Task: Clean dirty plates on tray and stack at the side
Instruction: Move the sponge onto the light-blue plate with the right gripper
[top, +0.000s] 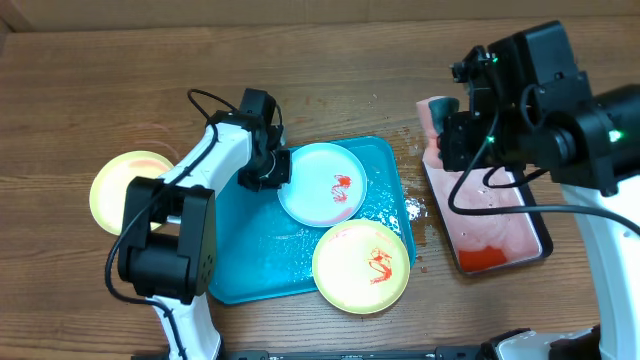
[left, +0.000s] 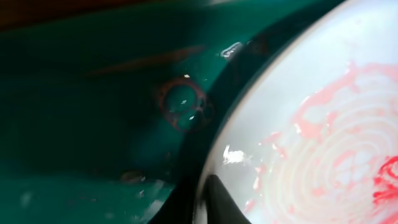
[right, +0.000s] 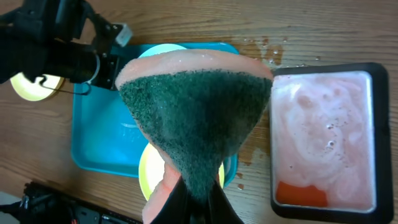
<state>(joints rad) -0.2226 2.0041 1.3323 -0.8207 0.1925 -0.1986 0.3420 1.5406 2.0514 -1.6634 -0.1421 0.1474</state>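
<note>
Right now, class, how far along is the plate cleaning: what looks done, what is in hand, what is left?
Done, it seems: one yellow plate lies off the tray on bare wood, no sauce visible. In hand: the left fingers are at the rim of the blue plate; the right fingers hold a sponge. Left: the blue plate and the second yellow plate show red sauce; nothing is stacked.

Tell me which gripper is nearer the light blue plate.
Left. The left gripper sits at the light blue plate's left rim on the turquoise tray. The right gripper, shut on a sponge, is off to the plate's right, by the black-rimmed tray.
</note>
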